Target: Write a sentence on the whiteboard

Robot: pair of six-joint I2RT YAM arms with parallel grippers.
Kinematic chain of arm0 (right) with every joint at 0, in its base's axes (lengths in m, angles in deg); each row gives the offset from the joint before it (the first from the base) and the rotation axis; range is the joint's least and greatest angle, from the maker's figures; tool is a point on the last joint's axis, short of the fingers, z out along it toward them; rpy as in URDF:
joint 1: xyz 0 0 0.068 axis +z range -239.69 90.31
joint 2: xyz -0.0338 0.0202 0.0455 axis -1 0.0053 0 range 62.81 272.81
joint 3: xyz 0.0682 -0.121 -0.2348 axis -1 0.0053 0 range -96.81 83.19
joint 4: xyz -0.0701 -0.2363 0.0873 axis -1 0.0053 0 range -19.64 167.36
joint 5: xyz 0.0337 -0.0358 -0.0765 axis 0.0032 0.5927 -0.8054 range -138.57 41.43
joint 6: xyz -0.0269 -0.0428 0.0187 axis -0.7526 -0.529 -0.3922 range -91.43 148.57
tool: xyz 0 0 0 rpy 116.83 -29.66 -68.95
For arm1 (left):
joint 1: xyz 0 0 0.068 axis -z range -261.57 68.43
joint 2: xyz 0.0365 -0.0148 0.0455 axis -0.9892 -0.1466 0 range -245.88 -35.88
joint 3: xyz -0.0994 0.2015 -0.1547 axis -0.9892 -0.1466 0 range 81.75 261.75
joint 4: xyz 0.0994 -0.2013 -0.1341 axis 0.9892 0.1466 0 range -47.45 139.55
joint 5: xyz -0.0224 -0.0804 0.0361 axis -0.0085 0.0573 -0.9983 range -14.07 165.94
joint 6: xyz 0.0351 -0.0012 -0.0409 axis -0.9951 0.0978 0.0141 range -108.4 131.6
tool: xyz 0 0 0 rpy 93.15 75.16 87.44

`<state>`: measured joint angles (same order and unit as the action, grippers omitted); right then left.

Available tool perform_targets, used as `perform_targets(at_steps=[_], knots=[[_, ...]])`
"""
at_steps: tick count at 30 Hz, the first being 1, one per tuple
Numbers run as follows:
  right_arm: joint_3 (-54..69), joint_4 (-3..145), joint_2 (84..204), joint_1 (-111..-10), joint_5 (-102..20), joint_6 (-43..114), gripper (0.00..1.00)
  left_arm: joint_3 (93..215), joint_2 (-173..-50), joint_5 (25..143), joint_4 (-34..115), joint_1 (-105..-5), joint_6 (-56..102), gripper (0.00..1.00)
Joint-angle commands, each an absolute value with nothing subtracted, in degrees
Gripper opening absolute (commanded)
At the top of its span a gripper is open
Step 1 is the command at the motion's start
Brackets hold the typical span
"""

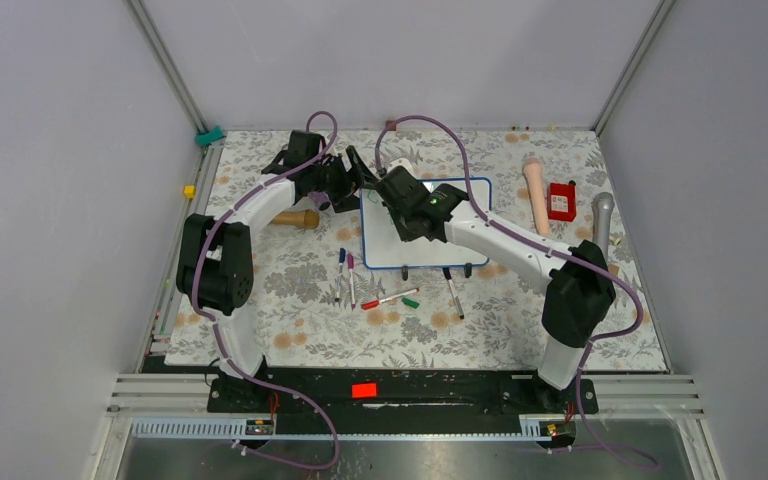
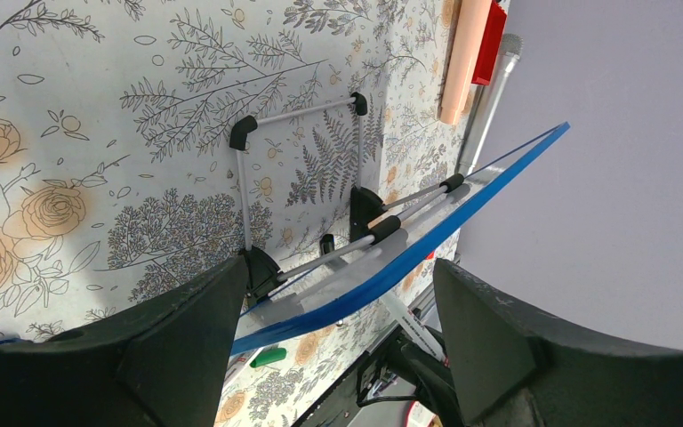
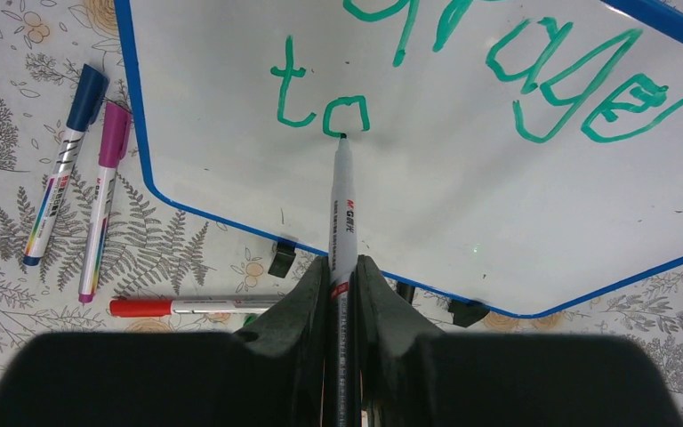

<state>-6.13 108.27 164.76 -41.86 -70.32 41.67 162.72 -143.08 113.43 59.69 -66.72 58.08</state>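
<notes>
The whiteboard (image 1: pixel 382 246) stands tilted on black clip feet in the middle of the table. In the right wrist view its white face (image 3: pixel 462 205) carries the sentence in green: part of "courage" (image 3: pixel 587 93) above and "to" (image 3: pixel 320 102) below. My right gripper (image 3: pixel 342 267) is shut on a white marker (image 3: pixel 344 209) whose tip touches the bottom of the "o". It hovers over the board in the top view (image 1: pixel 405 207). My left gripper (image 2: pixel 342 285) is open, jaws wide, with the board's blue edge (image 2: pixel 427 240) running between the fingers at the board's far left side (image 1: pixel 352 180).
Loose markers lie left of and in front of the board: blue (image 3: pixel 62 169), magenta (image 3: pixel 102 200), red (image 3: pixel 187 307), a black one (image 1: pixel 455 297) and a green cap (image 1: pixel 410 301). A wooden handle (image 1: pixel 295 218) lies to the left. A peach cylinder (image 1: pixel 535 195), a red box (image 1: pixel 561 201) and a grey rod (image 1: pixel 602 215) lie to the right.
</notes>
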Motion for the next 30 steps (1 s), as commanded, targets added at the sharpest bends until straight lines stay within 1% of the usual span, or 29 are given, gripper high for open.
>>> perform_targets(at_steps=[1, 27, 30], knots=[[-7.2, 108.3, 164.1, -42.5, -75.7, 40.8, 0.0, 164.1, -139.9, 113.1, 59.0, -66.7, 57.2, 0.78], [-10.2, 108.4, 162.4, -42.5, -73.1, 41.1, 0.0, 164.2, -139.5, 113.0, 59.2, -66.6, 57.0, 0.78], [-9.7, 108.6, 160.6, -42.5, -71.8, 41.2, 0.0, 164.6, -139.3, 113.1, 59.5, -66.6, 56.8, 0.8]])
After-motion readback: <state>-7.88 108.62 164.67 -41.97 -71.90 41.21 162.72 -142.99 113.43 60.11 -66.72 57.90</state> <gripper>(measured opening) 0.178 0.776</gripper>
